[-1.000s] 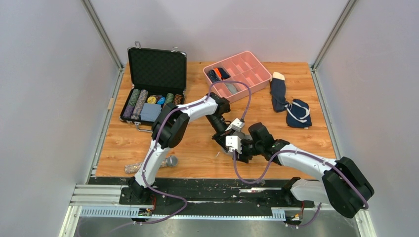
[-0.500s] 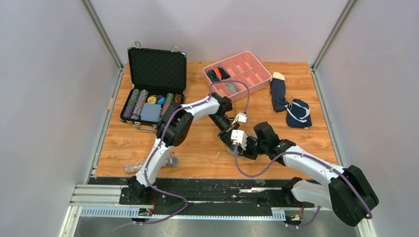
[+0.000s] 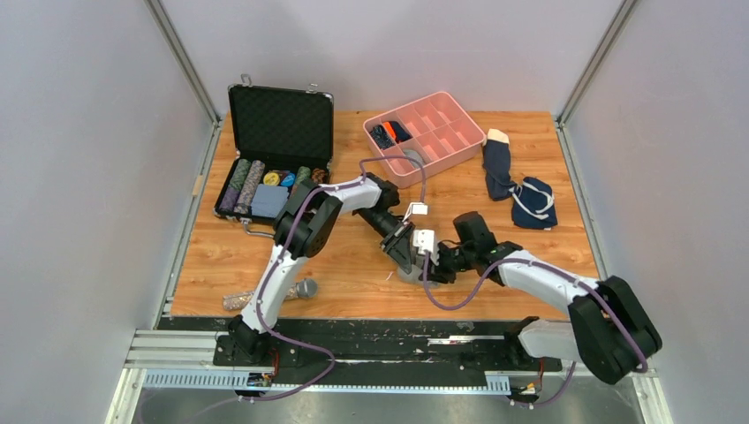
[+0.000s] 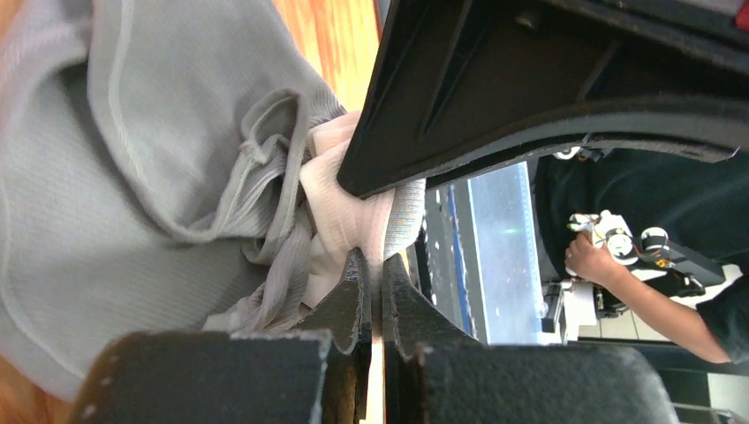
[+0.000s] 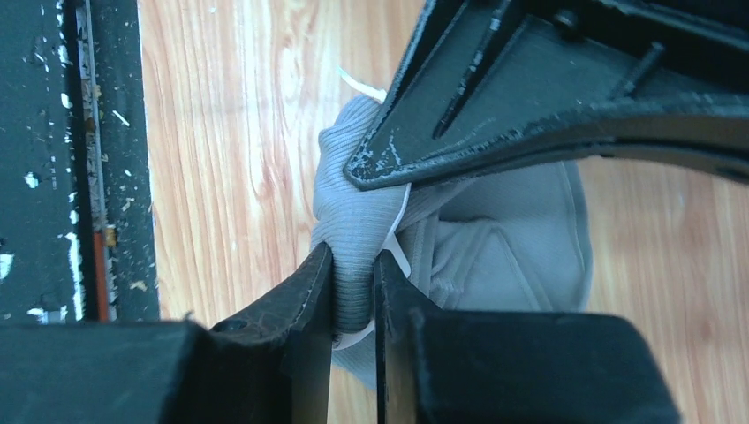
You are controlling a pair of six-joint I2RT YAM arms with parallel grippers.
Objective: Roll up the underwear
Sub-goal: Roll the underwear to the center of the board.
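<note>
The underwear (image 3: 409, 276) is a bunched gray cloth on the wooden table near the front middle, mostly hidden under both grippers in the top view. My left gripper (image 3: 403, 254) is shut on its cream band; in the left wrist view the gripper (image 4: 373, 258) pinches the pale edge, with gray cloth (image 4: 132, 177) spread to the left. My right gripper (image 3: 430, 263) is shut on a gray fold; in the right wrist view the gripper (image 5: 353, 284) squeezes that fold, with the rest of the underwear (image 5: 521, 238) behind. The two grippers almost touch.
A pink divided tray (image 3: 464, 119) stands at the back. An open black case (image 3: 281, 124) with poker chips is at the back left. A navy sock (image 3: 496, 163) and a navy garment (image 3: 534, 203) lie at the right. A microphone (image 3: 303, 289) lies near the front left edge.
Both grippers barely moved, staying close together; the left stayed shut on the cloth and the right closed on it. The left arm's elbow stayed in about the same place.
</note>
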